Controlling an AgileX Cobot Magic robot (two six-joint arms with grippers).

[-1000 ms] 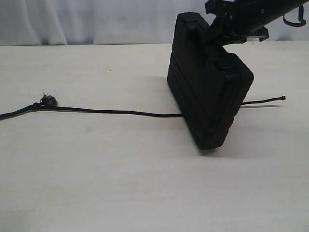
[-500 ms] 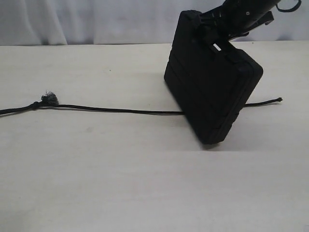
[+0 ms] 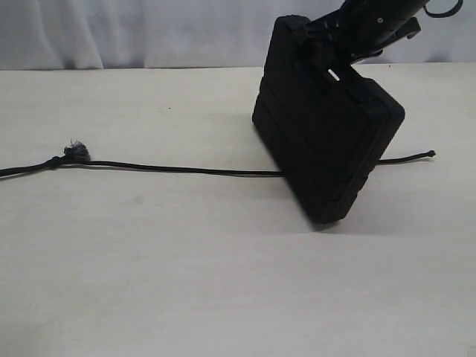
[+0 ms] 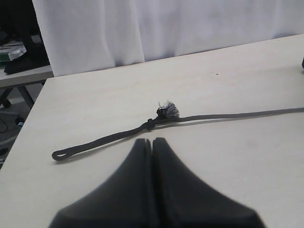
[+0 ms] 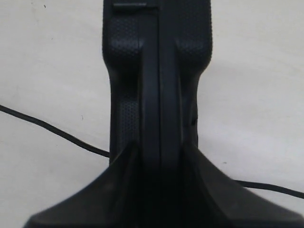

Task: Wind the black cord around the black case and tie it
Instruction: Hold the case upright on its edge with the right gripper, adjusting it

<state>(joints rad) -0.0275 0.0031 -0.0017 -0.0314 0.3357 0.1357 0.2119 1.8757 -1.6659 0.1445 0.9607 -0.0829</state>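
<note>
The black case [image 3: 327, 141] stands upright on its long narrow side at the right of the table, and my right gripper [image 3: 343, 52] is shut on its upper edge. In the right wrist view the case [image 5: 156, 71] runs between both fingers, seam toward the camera. The black cord [image 3: 178, 170] lies straight across the table and passes behind or under the case; its knobbed tip [image 3: 431, 154] shows at the right and its knot with a frayed tuft [image 3: 74, 153] at the left. My left gripper [image 4: 151, 142] is shut and empty, well away from the cord's knot [image 4: 164, 113] and looped end [image 4: 59, 155].
A white curtain [image 3: 134, 33] hangs behind the light table [image 3: 223, 282]. The table's left edge [image 4: 26, 128] shows in the left wrist view, with dark equipment [image 4: 19, 52] beyond it.
Over the last second the right gripper has turned the case a little. The cord has shifted only slightly. The last half second shows almost no movement.
</note>
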